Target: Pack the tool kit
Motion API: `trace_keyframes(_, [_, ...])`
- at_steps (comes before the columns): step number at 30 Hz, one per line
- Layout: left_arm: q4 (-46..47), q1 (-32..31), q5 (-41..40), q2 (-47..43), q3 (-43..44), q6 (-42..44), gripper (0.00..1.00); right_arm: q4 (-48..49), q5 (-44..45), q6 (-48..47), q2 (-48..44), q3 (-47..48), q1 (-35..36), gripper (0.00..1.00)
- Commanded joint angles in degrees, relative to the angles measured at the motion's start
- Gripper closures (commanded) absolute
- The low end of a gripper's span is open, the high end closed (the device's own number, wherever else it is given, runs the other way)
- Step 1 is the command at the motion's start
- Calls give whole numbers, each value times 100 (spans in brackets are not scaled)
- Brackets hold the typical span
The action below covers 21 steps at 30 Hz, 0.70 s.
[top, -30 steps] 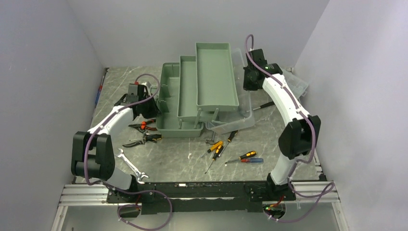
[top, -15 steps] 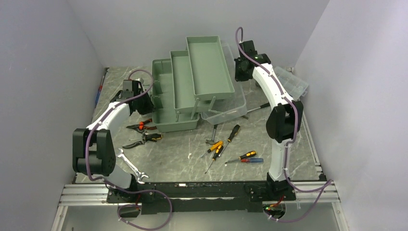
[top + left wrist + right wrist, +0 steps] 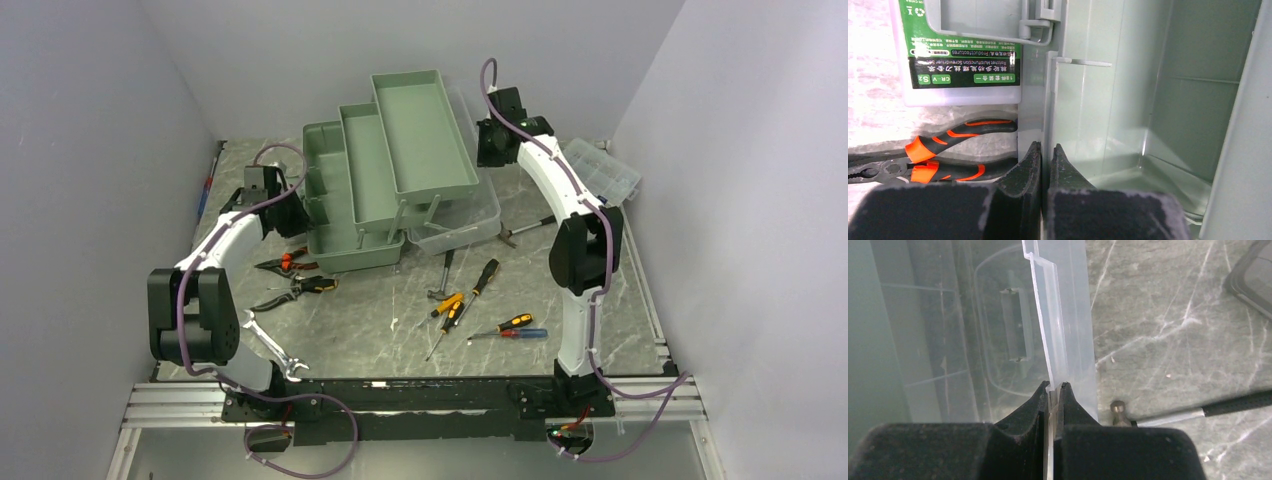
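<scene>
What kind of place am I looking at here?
Probably a robot test cell: plain white walls box in the table, two arms bolted to a rail, hand tools around a toolbox.

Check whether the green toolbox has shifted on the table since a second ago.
Yes. The toolbox has slid leftward and rearward, widening its gap from the yellow-handled screwdrivers, which lie unmoved.

Left arm (image 3: 228,243), right arm (image 3: 553,178): white shells, black joints, purple cables (image 3: 483,78); gripper fingers (image 3: 1025,170) black, tapered
</scene>
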Motion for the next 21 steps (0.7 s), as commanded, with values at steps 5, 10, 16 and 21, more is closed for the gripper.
trace_keyframes(5, [927, -126, 1092, -343, -255, -573, 100, 1281, -1644, 1074, 25, -337, 596, 100])
trace_keyframes(10, [1074, -203, 1168, -385, -564, -601, 100, 1288, -1539, 1027, 165, -386, 347, 100])
trace_keyframes(16, [1034, -484, 1095, -221, -423, -623, 100, 1356, -1682, 968, 116, -575, 182, 100])
trace_keyframes(21, [780, -487, 927, -303, -234, -497, 100, 1692, -1835, 1071, 191, -844, 176, 100])
